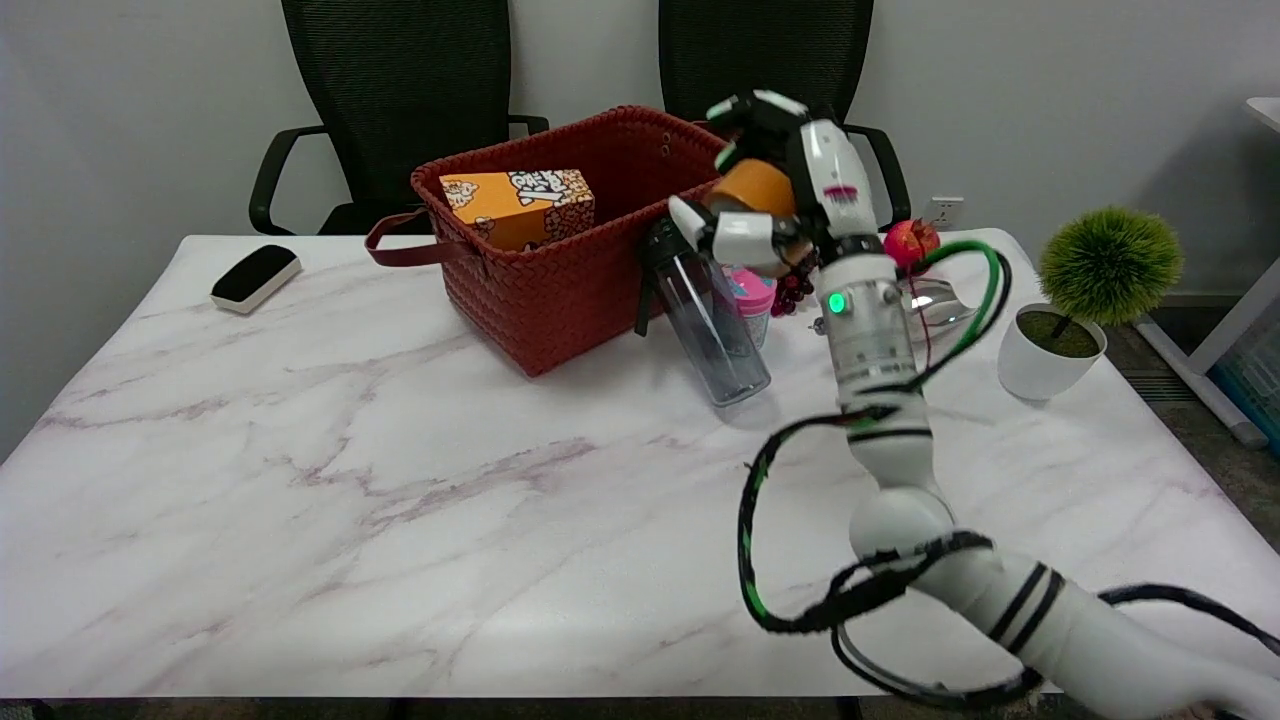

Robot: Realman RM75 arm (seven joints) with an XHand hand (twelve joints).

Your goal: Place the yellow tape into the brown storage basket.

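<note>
My right hand [775, 185] is raised above the table and grips the yellow tape [752, 187], an orange-yellow roll held between the thumb and the fingers. The hand hangs by the right rim of the brown woven storage basket [560, 275], just above a clear water bottle [705, 315] that leans against the basket's side. An orange printed box [520, 205] lies inside the basket. The tape is in the air, outside the basket's rim.
A pink-lidded cup [752, 290], dark grapes [790, 290], a red pomegranate [915, 240] and a shiny metal piece [940, 300] sit behind my arm. A potted green plant [1085, 300] stands at the right. A black-and-white eraser [255, 278] lies far left. Two black chairs stand behind.
</note>
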